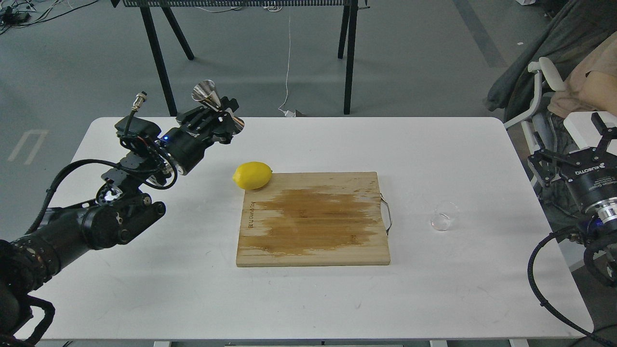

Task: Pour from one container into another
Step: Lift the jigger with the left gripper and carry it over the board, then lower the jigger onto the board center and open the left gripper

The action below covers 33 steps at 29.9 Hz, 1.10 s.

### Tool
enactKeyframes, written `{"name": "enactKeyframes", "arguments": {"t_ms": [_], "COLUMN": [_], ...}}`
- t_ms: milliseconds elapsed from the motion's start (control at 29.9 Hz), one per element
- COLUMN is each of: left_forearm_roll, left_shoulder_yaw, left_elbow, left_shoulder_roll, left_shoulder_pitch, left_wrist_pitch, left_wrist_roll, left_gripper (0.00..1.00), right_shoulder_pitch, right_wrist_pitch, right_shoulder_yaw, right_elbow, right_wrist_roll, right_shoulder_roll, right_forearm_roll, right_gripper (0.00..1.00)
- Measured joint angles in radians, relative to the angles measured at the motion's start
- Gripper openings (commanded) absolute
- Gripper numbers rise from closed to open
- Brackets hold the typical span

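The left gripper holds the jigger by its thin middle, up in the air over the far left part of the table. The fingers are closed snug around it. The jigger leans over, with one mouth up and to the left and the other down and to the right. The glass cup sits on the table far over on the right, past the metal handle of the board. I cannot tell if anything is in it. The two cups are well apart, so nothing can be poured yet. Here is what could go wrong. The jigger is tipped, so anything poured in may miss or run out the side. It is smooth and shiny, so it may slip or turn in the fingers if it gets bumped. The glass cup is small and clear, so the right gripper could knock it over or push it off the edge. The lemon rests on the board's corner and could roll if an arm brushes it. The left arm comes in low from the left, bends up, and reaches forward with its wrist raised. The right gripper hangs by the table's right edge, fingers wide apart and holding nothing.
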State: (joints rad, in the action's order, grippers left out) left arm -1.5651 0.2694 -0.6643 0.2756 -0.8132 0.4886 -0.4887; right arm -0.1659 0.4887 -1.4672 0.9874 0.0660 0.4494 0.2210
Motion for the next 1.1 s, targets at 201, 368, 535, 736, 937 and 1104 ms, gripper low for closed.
{"name": "enactKeyframes", "arguments": {"t_ms": [201, 368, 535, 736, 937, 1104], "left_forearm_roll": [-0.043, -0.082, -0.133, -0.148, -0.148, -0.148], "left_shoulder_yaw": [-0.088, -0.157, -0.163, -0.176, -0.186, -0.19], "left_elbow": [-0.02, -0.003, 0.064, 0.127, 0.144, 0.183], "left_shoulder_roll": [-0.165, -0.266, -0.275, -0.276, -0.276, -0.275], "left_shoulder_pitch": [0.013, 0.061, 0.097, 0.102, 0.113, 0.116], "left_wrist_pitch": [0.0, 0.0, 0.0, 0.0, 0.0, 0.0], "left_wrist_roll": [0.0, 0.0, 0.0, 0.0, 0.0, 0.0], "left_gripper": [0.06, 0.06, 0.06, 0.06, 0.07, 0.1], "right_shoulder_pitch": [0.0, 0.0, 0.002, 0.006, 0.006, 0.008], "right_wrist_pitch": [0.0, 0.0, 0.0, 0.0, 0.0, 0.0], "right_shoulder_yaw": [0.002, 0.003, 0.005, 0.007, 0.008, 0.008], "right_elbow": [-0.007, -0.007, -0.007, -0.006, -0.006, -0.006], "right_wrist_roll": [0.0, 0.0, 0.001, 0.001, 0.001, 0.001], "right_shoulder_roll": [0.0, 0.001, 0.001, 0.001, -0.001, -0.001], "right_forearm_roll": [0.0, -0.001, -0.001, 0.0, 0.0, 0.0], "right_gripper": [0.99, 0.99, 0.99, 0.99, 0.99, 0.99]}}
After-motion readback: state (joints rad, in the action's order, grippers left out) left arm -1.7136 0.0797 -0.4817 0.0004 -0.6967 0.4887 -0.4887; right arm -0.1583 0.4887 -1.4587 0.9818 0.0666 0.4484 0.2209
